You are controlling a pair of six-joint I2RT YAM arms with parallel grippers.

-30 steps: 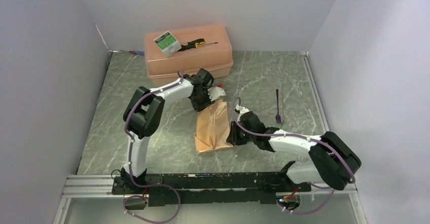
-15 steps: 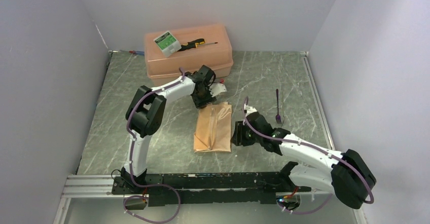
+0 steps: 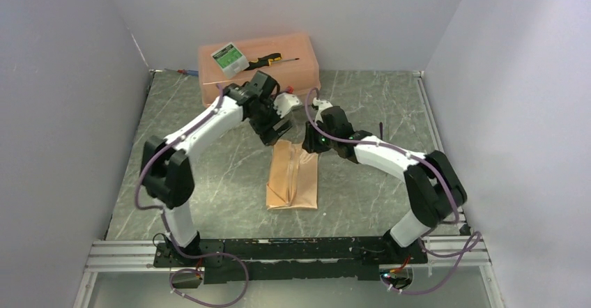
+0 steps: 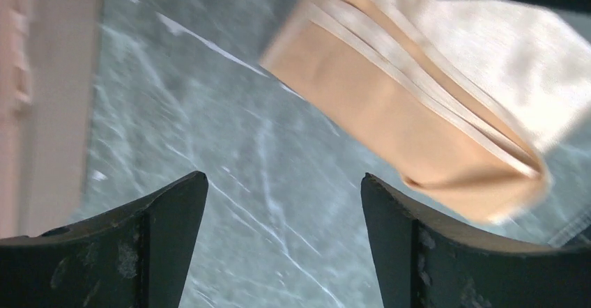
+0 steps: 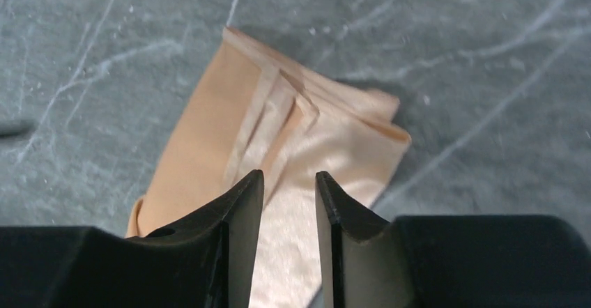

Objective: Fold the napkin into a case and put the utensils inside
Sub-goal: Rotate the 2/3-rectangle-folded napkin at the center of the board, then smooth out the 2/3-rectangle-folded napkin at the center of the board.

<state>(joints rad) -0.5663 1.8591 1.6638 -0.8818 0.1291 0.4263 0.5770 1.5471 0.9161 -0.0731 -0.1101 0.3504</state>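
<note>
Since the napkin (image 3: pixel 293 177) already lies folded into a narrow flat packet in the middle of the table (image 3: pixel 202 182), long side running toward the arm bases, the folding part looks mostly done to me. Left gripper (image 4: pixel 282 182) hangs over bare table just beside the packet's far end, jaws spread wide with nothing in them. Right gripper (image 5: pixel 289 182) sits right above that same end of the cloth. Its jaws are only a narrow slot apart, and I don't see any fabric pinched between them. Only a thin dark sliver of the fork (image 3: pixel 380 128) shows, poking out behind the right arm, well apart from the napkin.

What worries me: that cloth looks slick and the layers are just stacked. If the right fingers dip and drag instead of catching one layer, the whole fold could slide or pop open. Both grippers are also crowded at one end, so a bump between them isn't out of the question. And the right forearm passes over the fork, so it might nudge it.
</note>
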